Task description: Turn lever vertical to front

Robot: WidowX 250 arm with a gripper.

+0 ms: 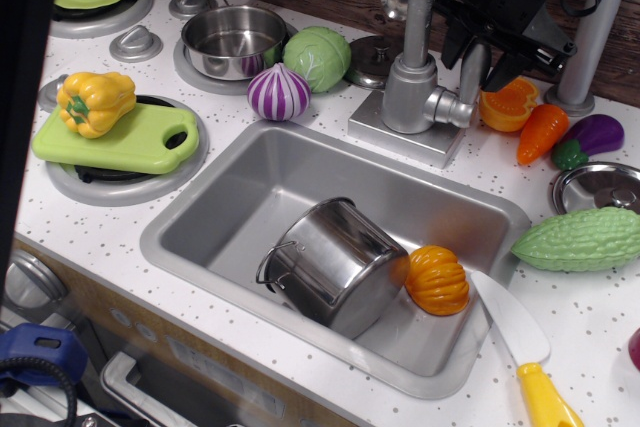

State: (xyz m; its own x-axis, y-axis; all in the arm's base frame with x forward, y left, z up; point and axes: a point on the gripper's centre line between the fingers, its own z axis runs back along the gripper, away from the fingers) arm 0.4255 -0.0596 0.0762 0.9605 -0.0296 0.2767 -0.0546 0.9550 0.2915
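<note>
A short silver-grey stub juts to the right from the thick base of the toy faucet, and it ends in a rounded tip. The lever is the slim silver upright piece that rises just behind that tip. My black gripper hangs above and slightly behind the lever with its jaws spread. One finger is to the left of the upright piece and the other is to the right. The fingers hold nothing and I see no contact with the lever.
An orange half, a carrot and an eggplant lie right of the faucet. The sink holds a tipped steel pot and a small pumpkin. An onion and a cabbage are to the left. A grey post stands at the far right.
</note>
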